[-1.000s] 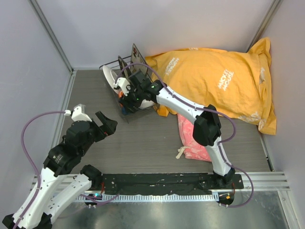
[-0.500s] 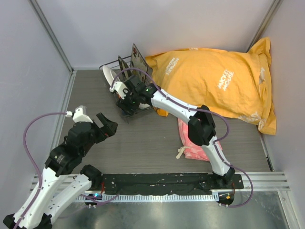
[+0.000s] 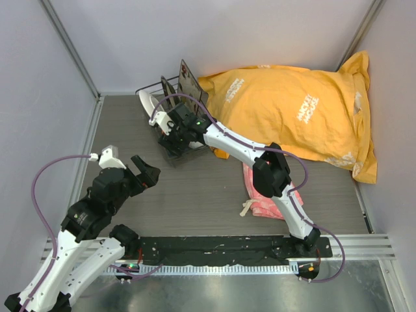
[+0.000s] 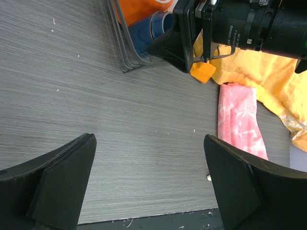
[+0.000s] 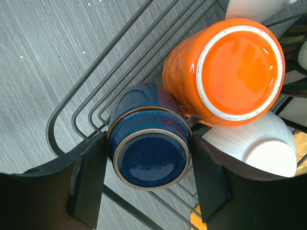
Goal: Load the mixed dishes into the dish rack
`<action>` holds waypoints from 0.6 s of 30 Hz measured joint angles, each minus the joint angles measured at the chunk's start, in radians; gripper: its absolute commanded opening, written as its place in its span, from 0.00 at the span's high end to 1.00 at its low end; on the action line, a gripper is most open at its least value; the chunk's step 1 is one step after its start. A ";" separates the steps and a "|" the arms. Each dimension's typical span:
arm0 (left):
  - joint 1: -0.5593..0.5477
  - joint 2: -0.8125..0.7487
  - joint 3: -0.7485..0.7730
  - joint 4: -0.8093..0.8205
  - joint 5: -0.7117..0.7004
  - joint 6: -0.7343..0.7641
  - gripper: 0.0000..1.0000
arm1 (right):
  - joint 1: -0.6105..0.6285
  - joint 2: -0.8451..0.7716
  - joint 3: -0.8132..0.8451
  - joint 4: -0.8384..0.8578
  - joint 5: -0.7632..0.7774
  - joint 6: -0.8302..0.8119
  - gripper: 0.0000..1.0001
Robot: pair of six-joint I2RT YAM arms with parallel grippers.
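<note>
left gripper [image 4: 149, 184]: spread wide, nothing between the fingers [image 4: 62, 187]; hung well short of the rack [image 3: 174, 155] on its near-left side, likely parked clear of the other arm.
table [image 4: 120, 120]: bare grey stretch between that gripper and the rack's near corner.
cloth [image 3: 263, 195]: pink, lay flat to the rack's near right, well apart; no part of the load.
right gripper [image 5: 148, 143]: down in the rack's near corner, pinched on the cup [image 5: 149, 160] with a pad [image 5: 91, 177] against each side; judged a placing step, grip likely needed until the cup sat firm.
cup: dark blue, base toward the wrist camera, inside the rack against its near corner wires, touching the mug; contact with the rack's base hidden beneath it.
mug [image 5: 230, 67]: orange, base toward the camera as well, just beyond the cup inside the rack; handle not seen.
bowl [image 5: 268, 143]: white, ribbed, tucked beside the mug inside the rack; partly covered by mug and finger.
plate [image 3: 147, 104]: white, stood on edge at the rack's far-left end, presumably upright to save room; rim pattern too small to read.
tray [image 3: 189, 79]: dark, upright at the rack's far end; second plate [image 3: 167, 90] beside it hard to separate from above.
bag [image 3: 292, 107]: yellow, lay just right of the rack and beyond; touching or not, impossible to tell.
</note>
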 measured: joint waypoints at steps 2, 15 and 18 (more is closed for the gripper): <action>0.000 0.000 -0.001 0.000 0.000 0.000 0.00 | 0.000 0.000 0.000 0.000 0.002 0.000 0.86; 0.000 0.000 -0.007 0.000 0.001 0.000 0.00 | 0.000 0.004 0.008 -0.009 0.018 0.000 0.68; 0.000 0.000 -0.007 0.000 0.001 0.000 0.00 | 0.000 0.004 0.008 -0.009 0.018 0.000 0.65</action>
